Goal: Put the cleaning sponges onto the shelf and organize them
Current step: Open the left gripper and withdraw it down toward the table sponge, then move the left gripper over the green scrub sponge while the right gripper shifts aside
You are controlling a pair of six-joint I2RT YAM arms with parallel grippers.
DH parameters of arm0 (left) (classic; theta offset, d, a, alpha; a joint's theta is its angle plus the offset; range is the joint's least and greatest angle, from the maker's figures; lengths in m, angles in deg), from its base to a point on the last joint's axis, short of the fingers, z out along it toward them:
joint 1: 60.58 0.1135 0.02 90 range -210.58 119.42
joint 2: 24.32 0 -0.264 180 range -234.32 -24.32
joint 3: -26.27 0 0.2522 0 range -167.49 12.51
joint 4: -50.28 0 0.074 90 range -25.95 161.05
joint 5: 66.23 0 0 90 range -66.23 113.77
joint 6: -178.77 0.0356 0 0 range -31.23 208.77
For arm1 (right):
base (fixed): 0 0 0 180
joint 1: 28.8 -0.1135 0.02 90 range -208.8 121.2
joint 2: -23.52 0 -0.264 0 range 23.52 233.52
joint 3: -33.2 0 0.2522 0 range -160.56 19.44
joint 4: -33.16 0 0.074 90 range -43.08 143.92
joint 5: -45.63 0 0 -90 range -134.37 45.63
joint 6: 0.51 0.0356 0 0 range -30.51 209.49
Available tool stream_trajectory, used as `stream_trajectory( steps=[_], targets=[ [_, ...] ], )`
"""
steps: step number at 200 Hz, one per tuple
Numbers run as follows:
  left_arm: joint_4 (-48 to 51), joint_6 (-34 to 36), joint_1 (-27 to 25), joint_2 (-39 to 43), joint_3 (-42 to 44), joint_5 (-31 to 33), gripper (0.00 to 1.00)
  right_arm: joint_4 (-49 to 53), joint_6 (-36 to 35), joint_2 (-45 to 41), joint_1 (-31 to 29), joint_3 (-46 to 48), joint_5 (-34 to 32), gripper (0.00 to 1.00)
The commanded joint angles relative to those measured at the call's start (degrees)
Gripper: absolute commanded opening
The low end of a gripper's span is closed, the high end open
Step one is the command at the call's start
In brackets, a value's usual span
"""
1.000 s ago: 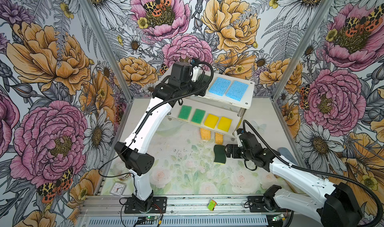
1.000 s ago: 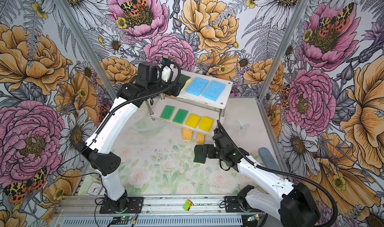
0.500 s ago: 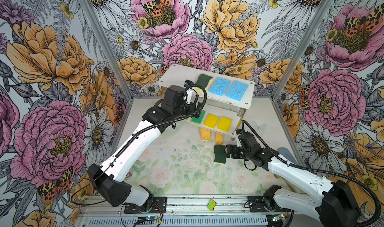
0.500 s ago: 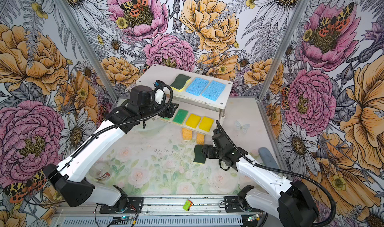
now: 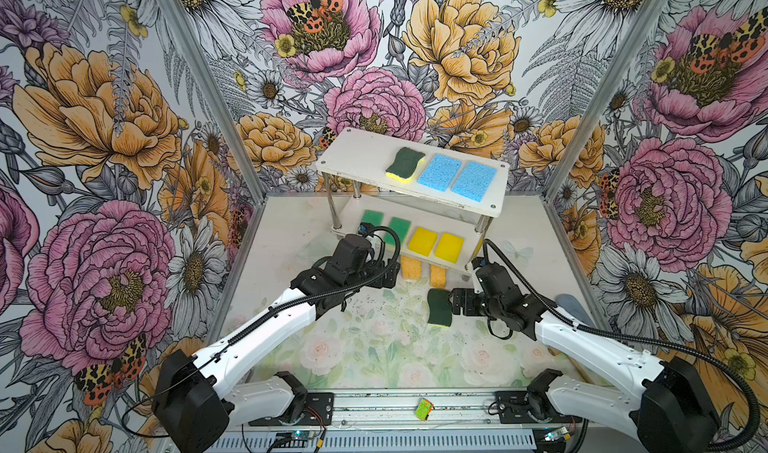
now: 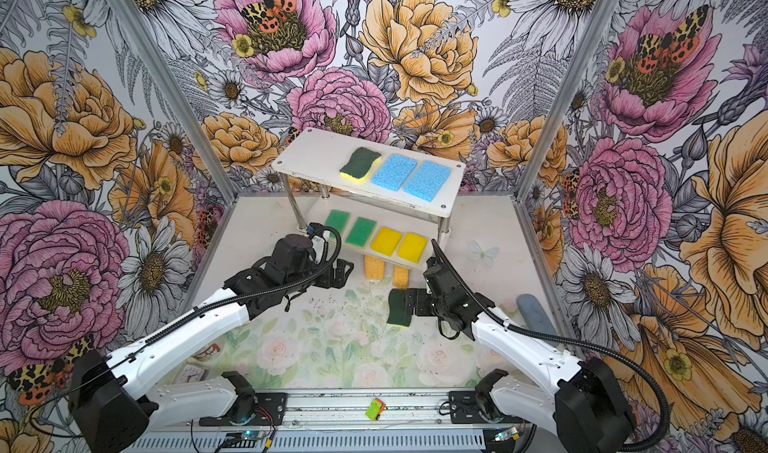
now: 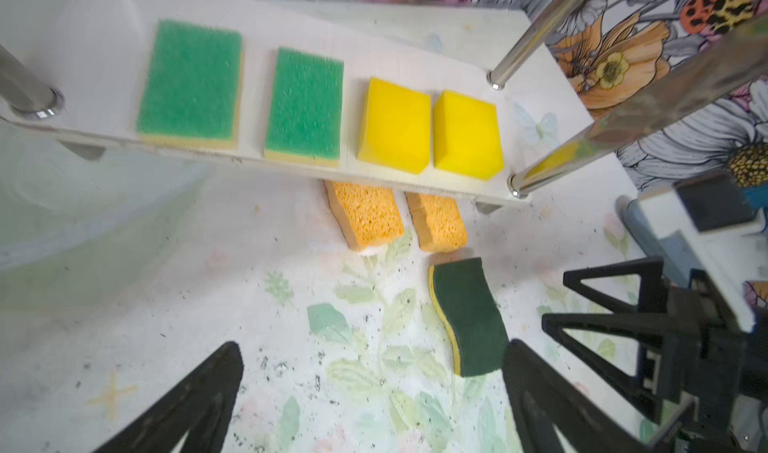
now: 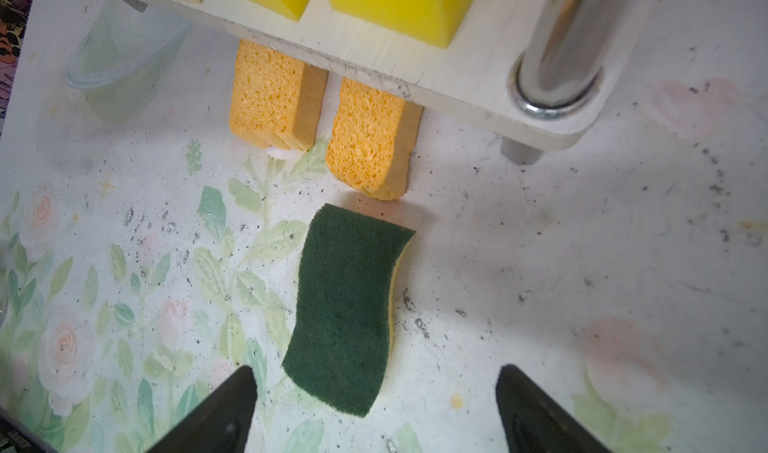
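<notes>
Right pincer [image 8: 374, 372] is spread. Its fingers straddle the near end of the loose wavy sponge [image 8: 347, 305], with no contact as far as I can tell. That sponge lies flat, green side up, on the desk [image 5: 374, 347] just in front of the shelf [image 5: 365, 156]. Left pincer [image 7: 374, 347] is spread too, empty, low in front of the shelf's lower board.

On the shelf:
- Top board: the other wavy sponge [image 5: 405, 164] beside two blue sponges [image 5: 439, 170].
- Lower board: two green-topped sponges [image 7: 191, 85] and two yellow sponges [image 7: 392, 125].
- Not on it: two orange sponges [image 7: 365, 214] sit on the desk, back ends tucked under the lower board's front edge.

Risks as I see them:
1. The grip lands on one end of soft foam. It will likely squash, then droop or twist on the lift, and could slip out before it reaches the top board.
2. The obvious slot is the bare end of the top board, beyond the wavy sponge already there. Getting there probably takes the right arm across the shelf front, where the left arm sits. The arms clash unless the left one clears out.
3. A drooping sponge or a finger clipping the top board edge or a post [image 7: 536, 31] could shove the shelf and scatter the rows.
4. The orange pair leaves little finger room under the board. Closing there may hit the board edge or push them further under.
5. Three sponges are yet to be placed and the bare room looks tight. A crooked drop now eats it.
</notes>
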Motion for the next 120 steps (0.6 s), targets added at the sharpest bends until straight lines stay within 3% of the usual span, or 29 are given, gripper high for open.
stream_trajectory(
  steps=[1,52,120],
  targets=[
    [-5.2,-6.89,-1.69,-0.24,2.83,0.88,0.99,-0.28,-0.38,0.32,0.27,-1.82,0.05,0.92],
    [-13.47,-13.93,-2.59,-1.82,8.87,-0.56,0.99,-0.44,0.51,1.47,0.26,-1.64,0.11,0.92],
    [-15.27,-15.22,-1.51,-4.31,10.7,-2.84,0.99,-4.47,1.04,5.72,0.08,-1.32,2.77,0.92]
  ],
)
